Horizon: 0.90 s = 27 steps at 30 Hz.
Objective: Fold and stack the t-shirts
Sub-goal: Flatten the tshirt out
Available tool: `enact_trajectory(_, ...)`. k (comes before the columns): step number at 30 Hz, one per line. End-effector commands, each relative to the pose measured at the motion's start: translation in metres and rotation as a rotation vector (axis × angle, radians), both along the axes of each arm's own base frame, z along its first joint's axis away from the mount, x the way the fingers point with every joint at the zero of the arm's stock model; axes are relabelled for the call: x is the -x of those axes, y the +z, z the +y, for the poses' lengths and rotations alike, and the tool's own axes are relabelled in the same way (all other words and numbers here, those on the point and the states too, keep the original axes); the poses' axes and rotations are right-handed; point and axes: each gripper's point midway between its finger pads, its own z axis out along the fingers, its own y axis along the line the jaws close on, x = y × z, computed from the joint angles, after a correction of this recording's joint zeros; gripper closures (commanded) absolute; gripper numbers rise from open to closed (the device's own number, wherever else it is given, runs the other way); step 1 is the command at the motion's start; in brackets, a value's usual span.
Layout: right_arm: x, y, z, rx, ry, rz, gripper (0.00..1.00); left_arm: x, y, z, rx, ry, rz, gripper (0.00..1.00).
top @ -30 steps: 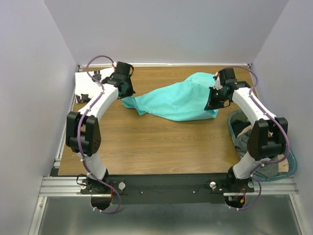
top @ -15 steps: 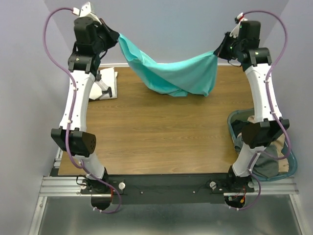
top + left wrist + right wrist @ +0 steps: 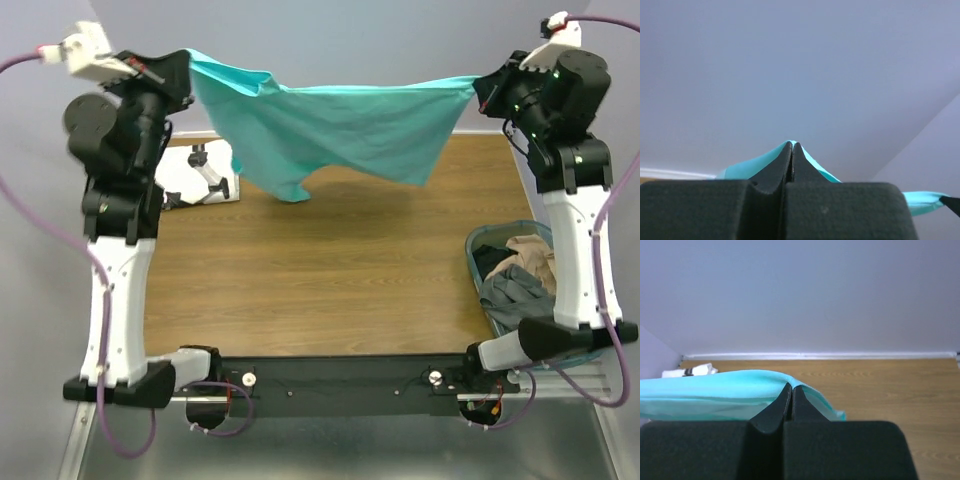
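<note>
The turquoise t-shirt [image 3: 330, 125] hangs stretched in the air high above the table, held at both ends. My left gripper [image 3: 187, 62] is shut on its left corner; in the left wrist view turquoise cloth [image 3: 747, 167] spills past the closed left gripper [image 3: 791, 145]. My right gripper [image 3: 480, 88] is shut on the right corner; the right wrist view shows the cloth [image 3: 715, 390] draped over the closed right gripper [image 3: 792, 387]. A white t-shirt with black marks [image 3: 195, 180] lies folded on the table at the back left, partly behind my left arm.
The wooden table [image 3: 330, 280] lies below the hanging shirt. A teal basket [image 3: 478, 250] with grey and tan clothes [image 3: 515, 275] stands at the table's right edge behind my right arm. Grey walls close in on three sides.
Both arms have risen from the table, lifting the turquoise shirt off the wood and pulling it wide apart until it hangs nearly taut between them.
</note>
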Motion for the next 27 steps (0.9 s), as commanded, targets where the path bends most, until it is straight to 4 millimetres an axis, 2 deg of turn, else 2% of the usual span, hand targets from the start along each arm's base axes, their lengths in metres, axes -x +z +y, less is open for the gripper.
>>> enact_trajectory(1, 0.043, 0.072, -0.002, 0.007, 0.032, -0.263, 1.00, 0.064, 0.057, 0.035, 0.035, 0.158, -0.220, 1.00)
enact_trajectory(3, 0.051, 0.077, 0.000, 0.007, 0.045, -0.301, 1.00, 0.082, 0.064, 0.042, 0.039, 0.187, -0.257, 1.00)
enact_trajectory(5, 0.063, 0.089, -0.002, 0.003, 0.039, -0.338, 1.00, 0.086, 0.066, 0.043, 0.032, 0.193, -0.268, 1.00)
enact_trajectory(7, 0.062, 0.092, -0.005, 0.000, 0.025, -0.348, 1.00, 0.079, 0.062, 0.037, 0.018, 0.166, -0.260, 1.00)
enact_trajectory(9, 0.052, 0.083, -0.005, -0.004, 0.015, -0.322, 1.00, 0.068, 0.056, 0.029, 0.012, 0.129, -0.239, 1.00)
enact_trajectory(11, 0.040, 0.069, -0.006, -0.026, -0.001, -0.281, 1.00, 0.040, 0.040, 0.016, 0.001, 0.068, -0.188, 1.00)
enact_trajectory(12, 0.027, 0.050, -0.006, -0.036, -0.016, -0.233, 1.00, 0.020, 0.029, 0.006, -0.013, 0.026, -0.151, 1.00)
enact_trajectory(13, 0.020, 0.040, -0.008, -0.040, -0.030, -0.204, 1.00, 0.011, 0.023, -0.003, -0.027, -0.020, -0.135, 1.00)
enact_trajectory(14, 0.007, 0.017, -0.006, -0.046, -0.034, -0.149, 0.99, -0.011, 0.009, -0.010, -0.036, -0.044, -0.091, 1.00)
enact_trajectory(18, -0.020, -0.025, -0.005, -0.037, -0.045, -0.052, 1.00, -0.044, -0.012, -0.026, -0.075, -0.105, -0.033, 1.00)
enact_trajectory(19, -0.031, -0.041, -0.004, -0.030, -0.049, -0.015, 1.00, -0.061, -0.026, -0.030, -0.088, -0.111, -0.001, 1.00)
enact_trajectory(20, -0.037, -0.052, -0.004, -0.024, -0.052, 0.009, 1.00, -0.068, -0.030, -0.031, -0.111, -0.103, 0.002, 1.00)
enact_trajectory(21, -0.042, -0.059, -0.004, -0.018, -0.054, 0.023, 0.99, -0.075, -0.033, -0.033, -0.120, -0.106, 0.008, 1.00)
enact_trajectory(22, -0.046, -0.065, -0.005, -0.014, -0.057, 0.034, 1.00, -0.092, -0.050, -0.036, -0.133, -0.113, 0.048, 1.00)
enact_trajectory(23, -0.054, -0.074, -0.006, -0.009, -0.066, 0.055, 1.00, -0.098, -0.053, -0.039, -0.143, -0.128, 0.058, 1.00)
enact_trajectory(24, -0.056, -0.073, -0.006, -0.009, -0.069, 0.054, 1.00, -0.108, -0.056, -0.042, -0.146, -0.141, 0.077, 1.00)
enact_trajectory(26, -0.061, -0.075, -0.006, -0.010, -0.073, 0.057, 0.99, -0.112, -0.057, -0.048, -0.151, -0.171, 0.084, 1.00)
enact_trajectory(27, -0.061, -0.064, -0.005, -0.011, -0.072, 0.034, 1.00, -0.113, -0.052, -0.050, -0.149, -0.177, 0.080, 1.00)
